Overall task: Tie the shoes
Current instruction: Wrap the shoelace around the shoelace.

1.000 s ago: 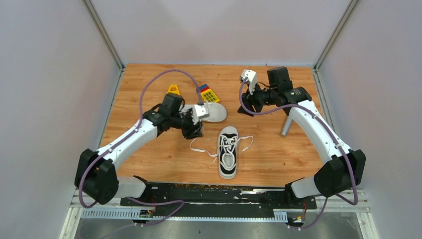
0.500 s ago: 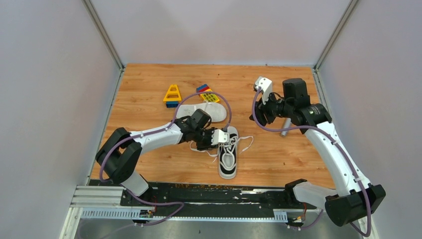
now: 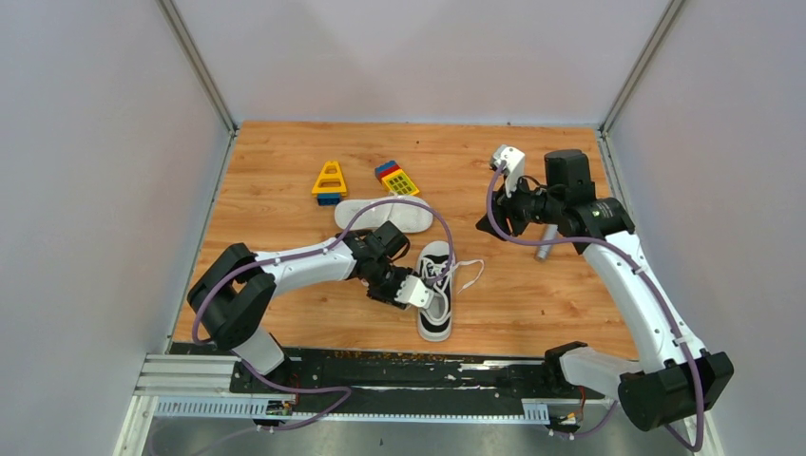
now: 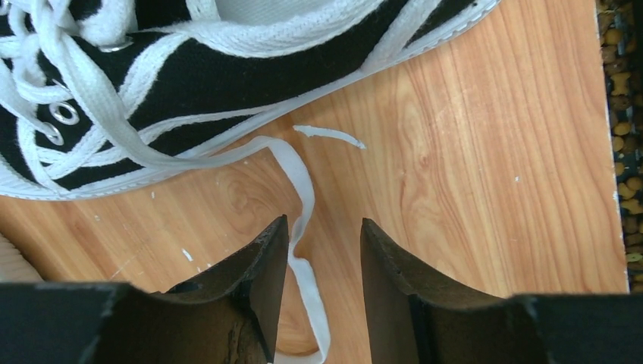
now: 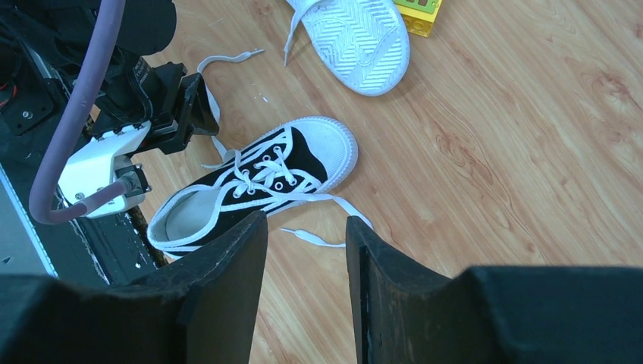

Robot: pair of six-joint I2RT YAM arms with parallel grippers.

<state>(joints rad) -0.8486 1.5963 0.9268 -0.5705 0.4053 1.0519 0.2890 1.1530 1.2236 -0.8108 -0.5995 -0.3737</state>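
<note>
In the top view, the upright shoe (image 3: 435, 302) lies near the front middle of the table (image 3: 285, 161). Its long axis runs front to back, toe pointing away from the arm bases. The second shoe (image 3: 383, 214) lies sole-up behind it. Your left gripper (image 3: 409, 288) sits just beside the upright shoe's left flank. It is far nearer than the right gripper (image 3: 489, 224), which hangs well apart over the right half.

In the left wrist view, the jaws stand apart and empty, low over the wood. The loose lace (image 4: 302, 189) runs from the shoe's side down between them, close against one finger (image 4: 261, 273).

In the right wrist view, your right jaws are likewise apart and hold nothing, high above the shoe. The other lace (image 5: 345, 205) trails off its opposite side.
</note>
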